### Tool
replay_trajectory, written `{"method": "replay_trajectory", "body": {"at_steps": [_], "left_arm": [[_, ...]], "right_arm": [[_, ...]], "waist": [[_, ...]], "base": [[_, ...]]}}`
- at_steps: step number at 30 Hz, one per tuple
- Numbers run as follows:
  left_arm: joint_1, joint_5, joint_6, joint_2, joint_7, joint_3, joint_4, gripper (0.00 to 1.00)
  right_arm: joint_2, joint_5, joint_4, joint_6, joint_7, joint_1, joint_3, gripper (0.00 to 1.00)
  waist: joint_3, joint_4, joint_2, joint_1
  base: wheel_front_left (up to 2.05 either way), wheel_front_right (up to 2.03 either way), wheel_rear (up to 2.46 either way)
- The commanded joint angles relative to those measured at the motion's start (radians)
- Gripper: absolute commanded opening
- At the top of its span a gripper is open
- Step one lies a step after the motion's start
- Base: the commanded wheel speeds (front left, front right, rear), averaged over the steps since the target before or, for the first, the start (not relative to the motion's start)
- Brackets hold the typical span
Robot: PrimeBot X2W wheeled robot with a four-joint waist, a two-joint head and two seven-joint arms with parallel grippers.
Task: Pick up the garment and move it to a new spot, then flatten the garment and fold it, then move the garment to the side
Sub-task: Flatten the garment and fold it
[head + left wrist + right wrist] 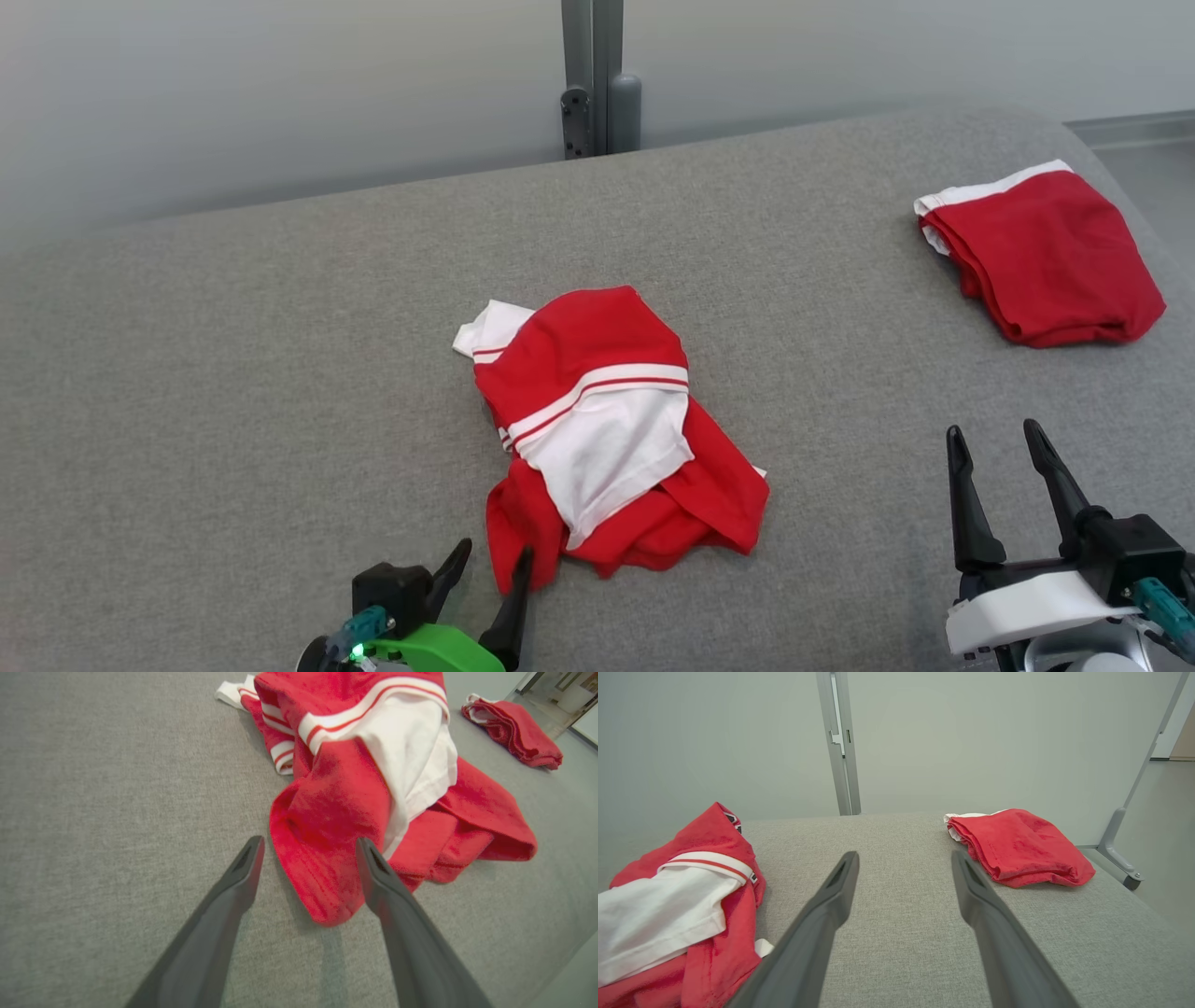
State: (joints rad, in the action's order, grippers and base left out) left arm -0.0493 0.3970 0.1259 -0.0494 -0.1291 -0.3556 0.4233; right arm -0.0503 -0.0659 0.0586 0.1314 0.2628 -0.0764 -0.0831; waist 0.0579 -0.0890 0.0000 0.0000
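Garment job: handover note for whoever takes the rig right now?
Left gripper: open, fingers either side of the near red fold of the garment, not closed on it.
Right gripper: open, empty, over the grey padded surface, apart from both cloths.
Position: the garment is a crumpled heap mid-surface; a second red garment lies folded at the far right.
Done: nothing visible on the heap, no grasp yet.
Left: grasp, move to a new spot, flatten, fold, move aside.
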Motion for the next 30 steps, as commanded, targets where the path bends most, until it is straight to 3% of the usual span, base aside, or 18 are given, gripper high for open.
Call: {"method": "replay_trajectory", "body": {"at_steps": [1, 8, 9, 11, 14, 20, 24, 30], "left_arm": [[-0.030, 0.002, -0.003, -0.008, 0.016, -0.008, 0.028, 1.00], [-0.066, 0.027, 0.002, -0.012, 0.060, -0.041, 0.133, 1.00], [-0.068, 0.037, 0.002, -0.012, 0.060, -0.046, 0.142, 0.88], [-0.078, 0.052, 0.004, -0.012, 0.063, -0.067, 0.150, 0.00], [-0.079, 0.106, 0.006, -0.008, 0.082, -0.117, 0.128, 0.00], [-0.067, 0.207, 0.006, -0.054, 0.086, -0.182, 0.042, 0.00], [-0.051, 0.276, 0.006, -0.068, 0.070, -0.132, -0.044, 0.00], [-0.066, 0.389, -0.015, -0.108, 0.103, -0.017, -0.308, 0.00]], "right_arm": [[-0.001, -0.006, -0.003, -0.001, 0.003, 0.016, 0.000, 1.00], [-0.001, -0.011, -0.001, -0.001, 0.003, 0.043, -0.008, 1.00], [-0.001, -0.012, 0.001, -0.001, 0.003, 0.044, -0.008, 1.00], [-0.001, -0.013, 0.005, -0.001, 0.003, 0.048, -0.009, 1.00], [-0.001, -0.013, 0.011, -0.001, 0.003, 0.053, -0.009, 1.00], [-0.001, -0.019, 0.022, -0.001, 0.003, 0.049, -0.010, 1.00], [-0.001, -0.024, 0.024, -0.001, 0.003, 0.033, -0.007, 1.00], [-0.001, -0.036, 0.025, -0.001, 0.003, 0.012, -0.013, 1.00]], "waist": [[0.053, -0.040, 0.0000, 0.0000], [0.096, -0.045, 0.0000, 0.0000], [0.098, -0.044, 0.0000, 0.0000], [0.101, -0.040, 0.0000, 0.0000], [0.099, -0.032, 0.0000, 0.0000], [0.078, -0.017, 0.0000, 0.0000], [0.056, -0.013, 0.0000, 0.0000], [0.026, 0.004, 0.0000, 0.0000]], "base": [[0.00, 0.00, 0.00], [0.00, 0.00, 0.00], [0.00, 0.00, 0.00], [0.00, 0.00, 0.00], [0.00, 0.00, 0.00], [0.00, 0.00, 0.00], [0.00, 0.00, 0.00], [0.00, 0.00, 0.00]]}}
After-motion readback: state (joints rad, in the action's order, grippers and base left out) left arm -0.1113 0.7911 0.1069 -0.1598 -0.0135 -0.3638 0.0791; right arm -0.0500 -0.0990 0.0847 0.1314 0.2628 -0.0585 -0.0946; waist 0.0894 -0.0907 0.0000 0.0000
